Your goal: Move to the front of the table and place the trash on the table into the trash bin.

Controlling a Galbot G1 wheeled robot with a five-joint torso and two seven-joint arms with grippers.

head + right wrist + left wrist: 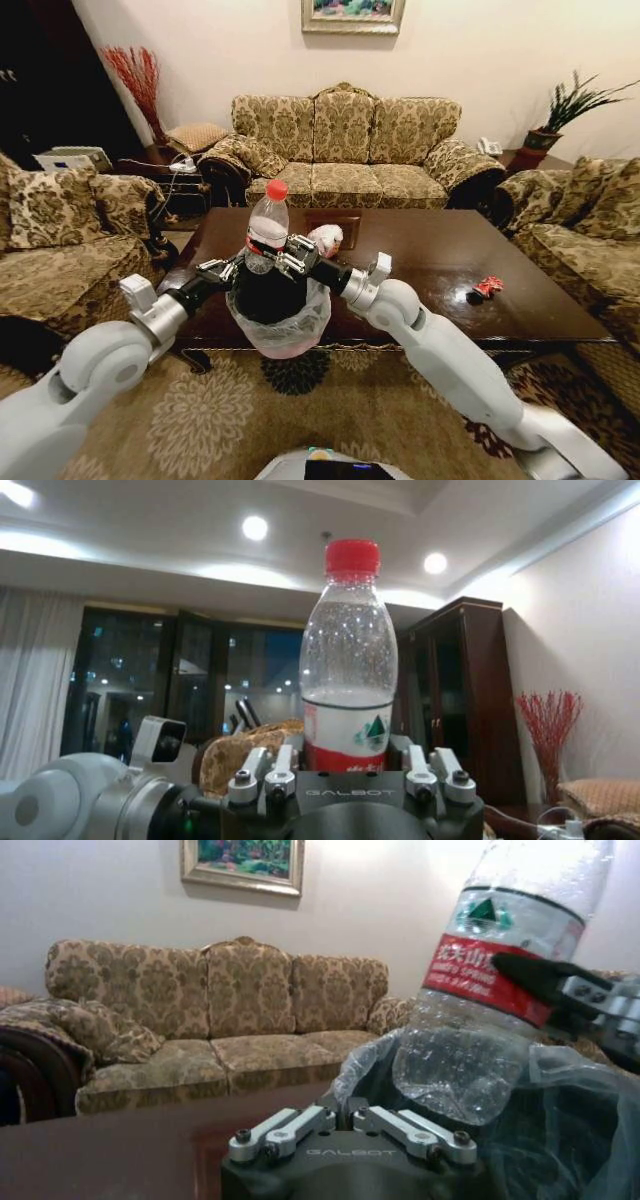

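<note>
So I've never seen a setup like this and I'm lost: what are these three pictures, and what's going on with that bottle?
It is a two-armed wheeled robot tidying a living room. One picture comes from its head camera, the other two from cameras on its wrists. The right end effector is releasing a clear red-capped bottle, upright, over a black trash bin with a plastic liner. The left end effector is at the bin's side, gripping it. On the dark wooden table behind lie a pinkish-white lump and a red wrapper.
</note>
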